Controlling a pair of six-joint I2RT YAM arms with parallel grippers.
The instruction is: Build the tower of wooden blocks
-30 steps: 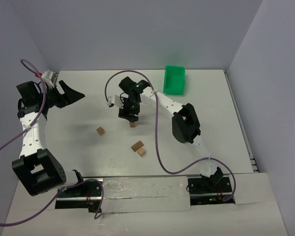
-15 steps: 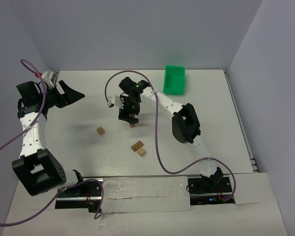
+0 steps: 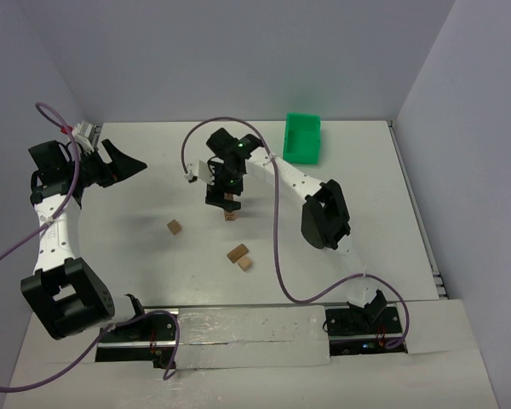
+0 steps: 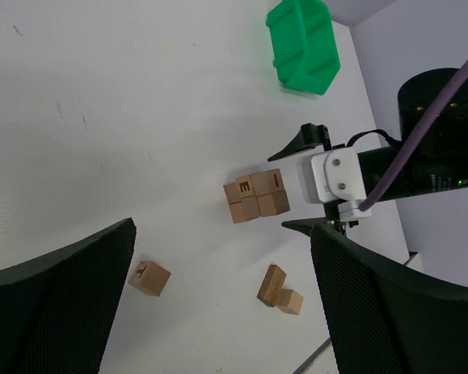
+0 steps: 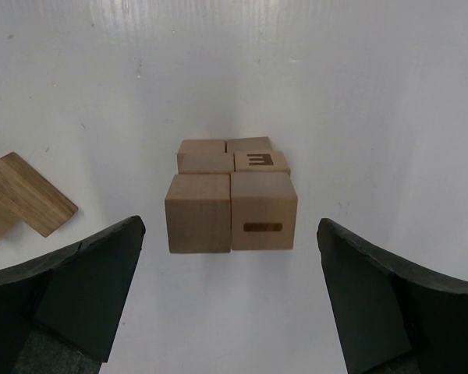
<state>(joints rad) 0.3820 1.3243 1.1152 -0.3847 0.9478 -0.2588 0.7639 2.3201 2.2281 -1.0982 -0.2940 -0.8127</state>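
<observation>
From above, the right gripper (image 3: 227, 203) is hanging just over the tower (image 3: 230, 216) at mid-table with its jaws spread wide. A second ago it was sitting lower and narrower around the top cube, so it has just let go and is lifting clear. The left gripper (image 3: 123, 159) is waiting well off to the left, likewise spread and holding nothing. Three loose wood blocks (image 3: 175, 227) are lying nearer the arms, and the green bin (image 3: 302, 138) is sitting at the far edge.

In the left wrist view, the tower is standing free on the table (image 4: 101, 117), with the right arm's jaws apart on either side and not touching it.

In the right wrist view, looking down between its own fingers (image 5: 70, 288), two cubes seem to be resting squarely on two lower levels. The placement is holding, I'd say. Drawing the right arm back looks like the next job.
</observation>
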